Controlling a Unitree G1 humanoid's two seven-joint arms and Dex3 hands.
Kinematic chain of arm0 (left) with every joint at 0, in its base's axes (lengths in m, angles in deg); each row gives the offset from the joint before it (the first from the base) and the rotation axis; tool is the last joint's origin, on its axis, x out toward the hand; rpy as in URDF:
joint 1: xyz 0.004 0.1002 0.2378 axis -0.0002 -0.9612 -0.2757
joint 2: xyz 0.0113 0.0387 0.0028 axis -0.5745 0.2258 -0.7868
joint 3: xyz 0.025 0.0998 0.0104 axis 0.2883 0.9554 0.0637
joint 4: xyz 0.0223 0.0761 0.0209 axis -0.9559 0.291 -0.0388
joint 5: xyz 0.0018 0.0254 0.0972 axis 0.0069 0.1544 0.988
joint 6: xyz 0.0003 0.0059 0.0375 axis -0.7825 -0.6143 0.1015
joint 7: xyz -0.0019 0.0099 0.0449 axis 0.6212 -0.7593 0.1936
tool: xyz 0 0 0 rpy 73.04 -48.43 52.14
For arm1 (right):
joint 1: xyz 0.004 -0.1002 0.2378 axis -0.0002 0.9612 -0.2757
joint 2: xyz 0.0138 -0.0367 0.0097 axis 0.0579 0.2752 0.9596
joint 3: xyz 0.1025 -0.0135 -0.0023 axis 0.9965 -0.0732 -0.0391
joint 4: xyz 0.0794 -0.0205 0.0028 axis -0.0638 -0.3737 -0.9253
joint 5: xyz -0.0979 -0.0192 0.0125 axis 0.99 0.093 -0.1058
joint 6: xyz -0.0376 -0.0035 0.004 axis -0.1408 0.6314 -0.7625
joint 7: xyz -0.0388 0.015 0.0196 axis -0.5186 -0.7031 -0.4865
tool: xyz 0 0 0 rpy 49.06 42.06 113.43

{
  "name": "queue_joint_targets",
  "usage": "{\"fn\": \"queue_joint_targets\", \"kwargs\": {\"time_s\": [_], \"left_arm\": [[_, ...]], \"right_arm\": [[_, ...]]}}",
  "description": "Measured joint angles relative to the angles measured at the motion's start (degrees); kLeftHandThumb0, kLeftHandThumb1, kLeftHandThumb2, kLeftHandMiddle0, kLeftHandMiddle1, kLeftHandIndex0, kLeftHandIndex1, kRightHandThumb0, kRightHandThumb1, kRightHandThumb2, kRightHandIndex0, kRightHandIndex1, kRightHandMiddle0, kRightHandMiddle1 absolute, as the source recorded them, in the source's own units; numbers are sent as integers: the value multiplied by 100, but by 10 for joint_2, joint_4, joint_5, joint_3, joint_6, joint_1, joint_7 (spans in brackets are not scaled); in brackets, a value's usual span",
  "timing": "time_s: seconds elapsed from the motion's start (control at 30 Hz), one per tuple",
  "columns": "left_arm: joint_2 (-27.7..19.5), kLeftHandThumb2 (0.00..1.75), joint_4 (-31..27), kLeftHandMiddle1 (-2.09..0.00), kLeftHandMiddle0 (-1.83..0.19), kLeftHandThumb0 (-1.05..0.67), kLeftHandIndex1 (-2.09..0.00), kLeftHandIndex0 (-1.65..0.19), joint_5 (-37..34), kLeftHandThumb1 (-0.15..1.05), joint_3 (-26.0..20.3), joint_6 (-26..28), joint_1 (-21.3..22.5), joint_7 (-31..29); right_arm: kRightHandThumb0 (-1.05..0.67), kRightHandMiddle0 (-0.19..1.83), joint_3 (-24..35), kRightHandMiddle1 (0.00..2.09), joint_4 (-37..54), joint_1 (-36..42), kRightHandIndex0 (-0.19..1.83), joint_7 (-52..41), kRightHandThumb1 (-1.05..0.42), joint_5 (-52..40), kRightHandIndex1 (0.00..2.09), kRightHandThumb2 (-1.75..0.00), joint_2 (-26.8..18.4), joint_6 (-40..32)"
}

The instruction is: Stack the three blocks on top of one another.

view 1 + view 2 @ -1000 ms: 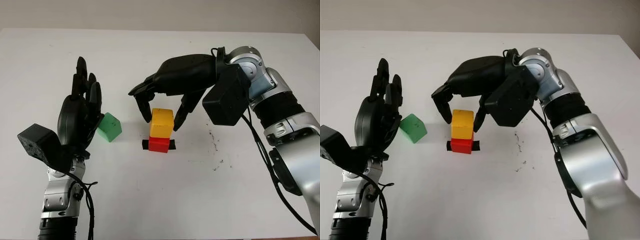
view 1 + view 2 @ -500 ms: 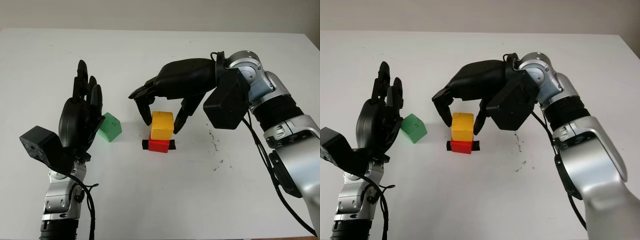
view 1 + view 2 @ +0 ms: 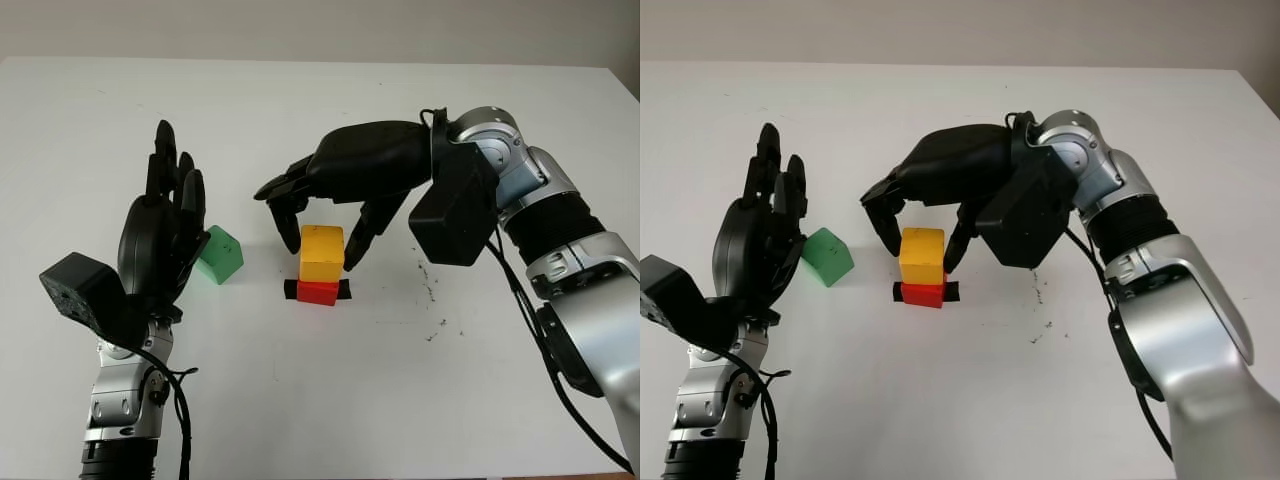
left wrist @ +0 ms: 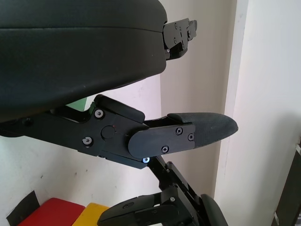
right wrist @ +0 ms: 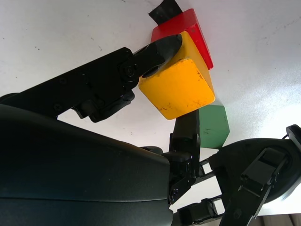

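Risk sits mostly with the yellow block [image 3: 322, 252], which rests on the red block [image 3: 318, 291] at the counter's [image 3: 300, 400] middle, over a strip of black tape [image 3: 344, 290]. It looks turned slightly off the red one's edges, so a brush from the right hand [image 3: 322, 220] could, I judge, push it askew or topple the pair. That hand arches over the stack with its fingers [image 5: 160, 49] curled down on either side of the yellow block; in the right wrist view one fingertip lies against the block's upper edge, but whether the hand is gripping or has let go I cannot tell. The green block [image 3: 219, 254] lies on the counter, well apart from the stack and just beside the left hand [image 3: 160, 235], which stands upright, open and holding nothing. Fetching it carelessly could also jar the stack.
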Motion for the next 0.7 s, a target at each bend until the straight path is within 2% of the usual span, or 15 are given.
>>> {"fn": "queue_joint_targets", "kwargs": {"time_s": [0.17, 0.23, 0.27, 0.4, 0.5, 0.7], "left_arm": [[0, 55, 0, 0, 19, -74, 0, 19, 0, 105, 0, 0, 0, -1], [0, 55, 0, 0, 19, -74, 0, 19, 0, 105, 0, 0, 0, -2], [0, 55, 0, 0, 19, -74, 0, 19, 0, 105, 0, 0, 0, -3], [0, 54, 0, 0, 19, -74, 0, 19, -1, 105, 0, 0, 0, -6], [0, 53, 0, 0, 19, -74, 0, 19, -1, 105, 0, 0, 0, -6], [-1, 55, 0, 0, 19, -73, 0, 19, -1, 105, -1, 0, 0, -7]], "right_arm": [[-44, 31, -2, 159, 0, 0, 27, 0, -96, 0, 5, -5, 0, 0], [-46, 27, -3, 152, 0, 0, 26, 0, -94, 1, 4, -5, 0, 0], [-48, 23, -3, 143, 0, 0, 24, -1, -92, 1, 4, -5, 0, -1], [-66, 4, -8, 74, 1, 0, 5, -13, -85, 5, 2, -5, -1, -12], [-76, -3, -10, 32, 8, 0, -11, -16, -84, 20, 2, -5, -7, -15], [-85, -17, -17, 12, 31, 0, -19, -5, -82, 51, 0, -5, -27, -9]]}}
